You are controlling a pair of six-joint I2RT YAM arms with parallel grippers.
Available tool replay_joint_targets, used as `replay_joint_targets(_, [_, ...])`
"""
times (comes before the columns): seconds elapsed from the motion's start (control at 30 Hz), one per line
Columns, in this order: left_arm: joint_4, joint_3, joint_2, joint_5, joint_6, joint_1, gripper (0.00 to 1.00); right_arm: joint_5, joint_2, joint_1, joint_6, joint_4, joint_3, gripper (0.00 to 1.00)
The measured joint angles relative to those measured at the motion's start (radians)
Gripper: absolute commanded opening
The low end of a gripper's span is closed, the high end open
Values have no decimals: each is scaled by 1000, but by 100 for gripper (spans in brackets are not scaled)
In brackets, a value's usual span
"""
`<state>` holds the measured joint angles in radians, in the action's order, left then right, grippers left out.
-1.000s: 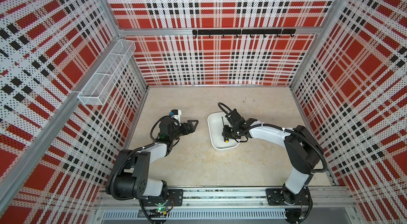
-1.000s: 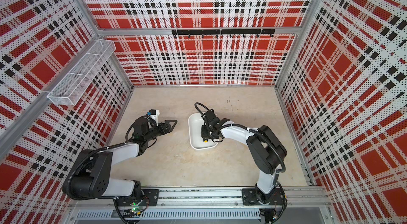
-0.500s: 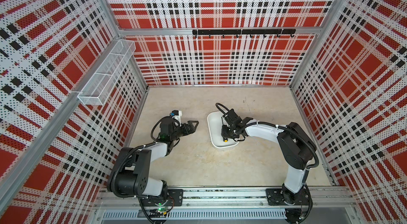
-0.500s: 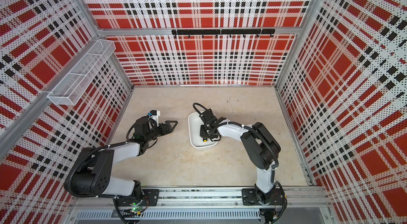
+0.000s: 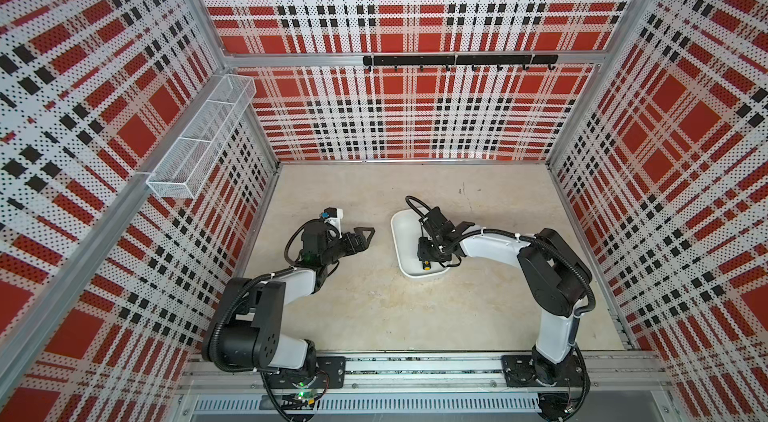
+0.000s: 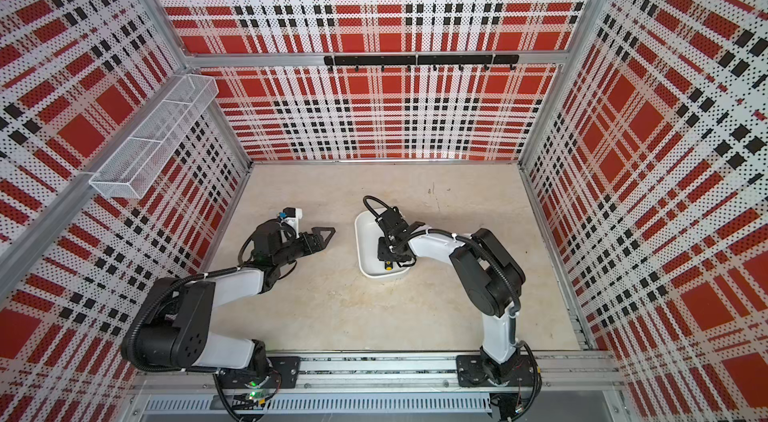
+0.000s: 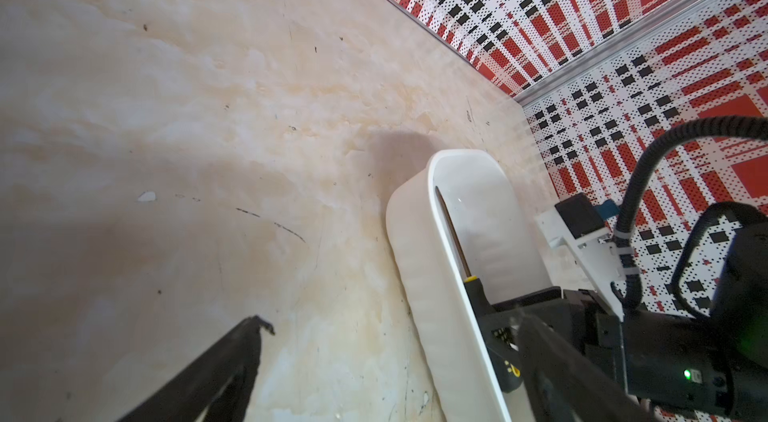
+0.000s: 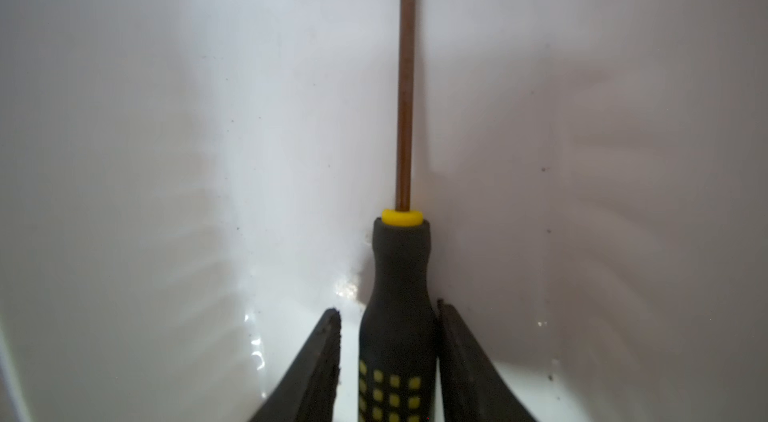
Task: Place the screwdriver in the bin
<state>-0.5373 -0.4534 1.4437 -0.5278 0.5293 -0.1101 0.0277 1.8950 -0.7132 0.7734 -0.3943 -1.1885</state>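
The screwdriver [image 8: 398, 295], with its black handle, yellow dots and thin shaft, lies lengthwise inside the white bin [image 8: 166, 150]. Its yellow end cap [image 5: 425, 269] shows at the bin's near end in both top views. My right gripper [image 8: 388, 314] is down in the bin [image 5: 398, 224] and straddles the handle. It is open, with a slit of white between one finger and the handle. My left gripper [image 5: 363, 235] hovers low over the table to the left of the bin, open and empty. The left wrist view shows the shaft [image 7: 453, 233] along the bin wall [image 7: 415, 274].
A white wire-mesh basket [image 5: 199, 141] hangs high on the left wall. A black hook rail [image 5: 457, 60] runs along the back wall. Plaid perforated walls close in the beige table [image 5: 374, 308] on three sides.
My right gripper's jaws have parted slightly from the screwdriver handle, which they gripped before. The right arm has shifted a little to the left over the bin. The left arm is unchanged.
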Motion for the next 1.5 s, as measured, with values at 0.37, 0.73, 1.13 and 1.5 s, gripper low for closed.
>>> replay_joint_targets(0.37, [45,-16,-26,14,-11,8,98,-31,-49,-4,-44,-62,-15,65])
replay_joint_targets(0.73, [157,-153,-141,107,-91,69,98,-47,-372,-6,-211,-125,-97,73])
replay_joint_targets(1.13, [184,-130,-259,266,-174,84,98,-194,-574,206,-416,-94,54,74])
replay_joint_targets(1.5, [32,51,-407,494,-291,91,98,-157,-591,533,-531,138,265,74])
